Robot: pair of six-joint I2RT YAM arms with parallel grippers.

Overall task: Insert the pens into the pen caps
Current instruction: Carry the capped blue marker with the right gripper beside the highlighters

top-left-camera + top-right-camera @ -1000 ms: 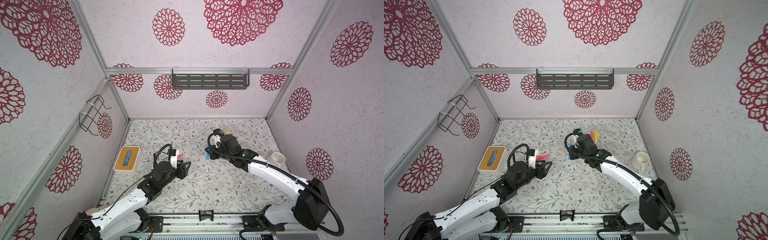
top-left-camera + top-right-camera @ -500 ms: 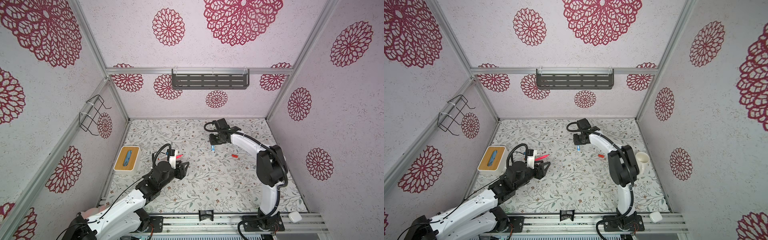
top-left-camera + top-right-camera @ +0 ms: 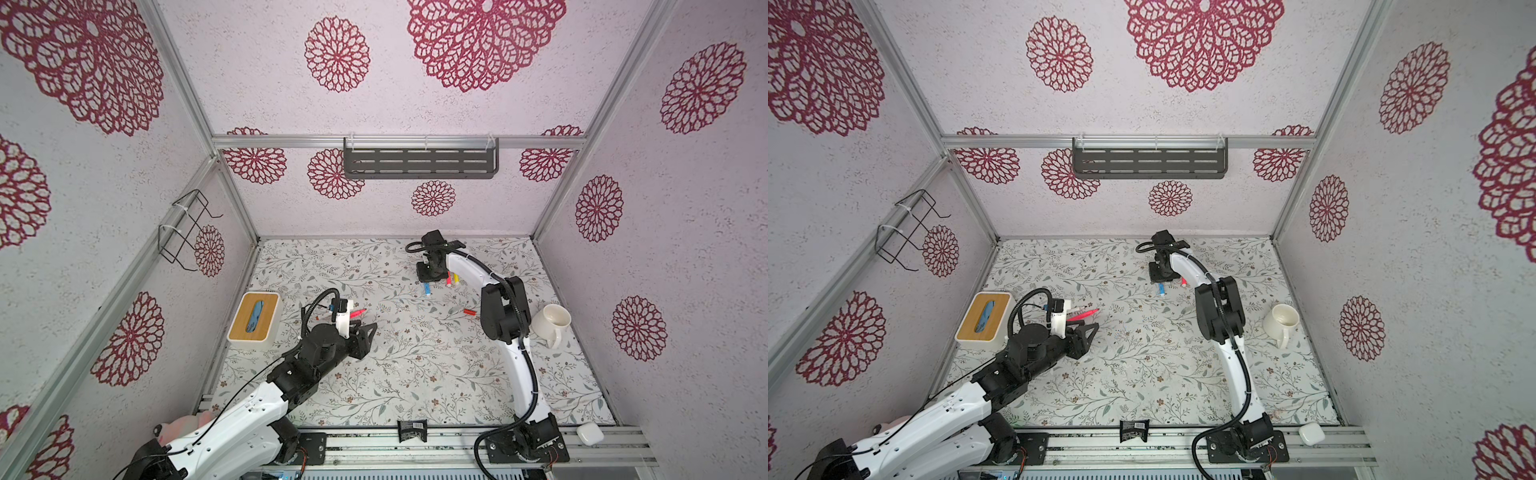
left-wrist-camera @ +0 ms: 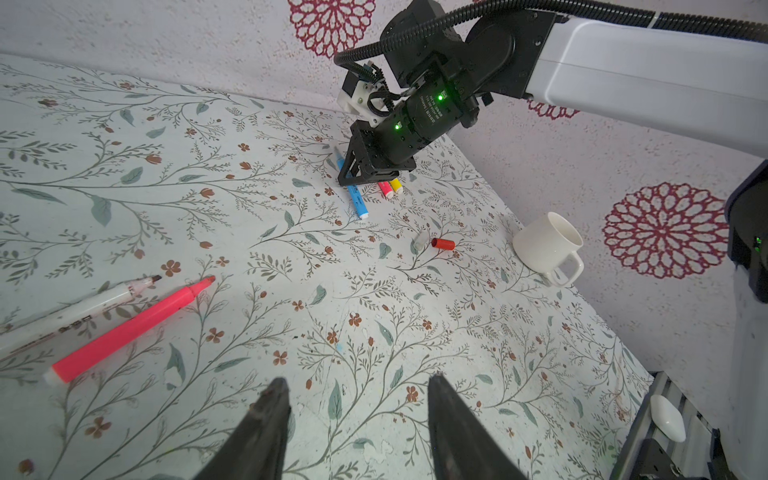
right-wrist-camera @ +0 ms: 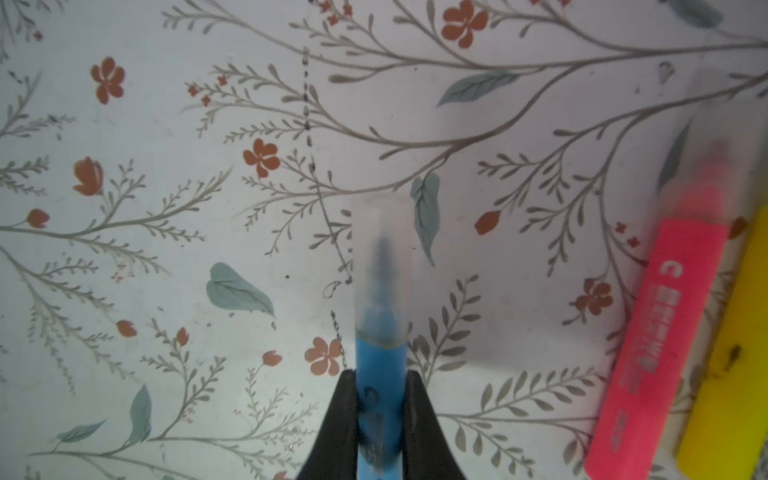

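- Blue pen (image 5: 380,374): clamped in the right tool (image 5: 380,376), low over the far bench (image 4: 374,332), with a clear cap (image 5: 380,249) already on its tip.
- Judged: it is being set beside the far pink pen (image 5: 665,332) and yellow pen (image 5: 735,353), the finished row.
- Left tool (image 4: 357,380): jaws apart, empty, hovering by the bare-tipped near pink pen (image 4: 129,328) and white pen (image 4: 75,311); likely next.
- Red cap (image 4: 443,244) and loose clear cap (image 4: 420,241): mid-bench, unused.
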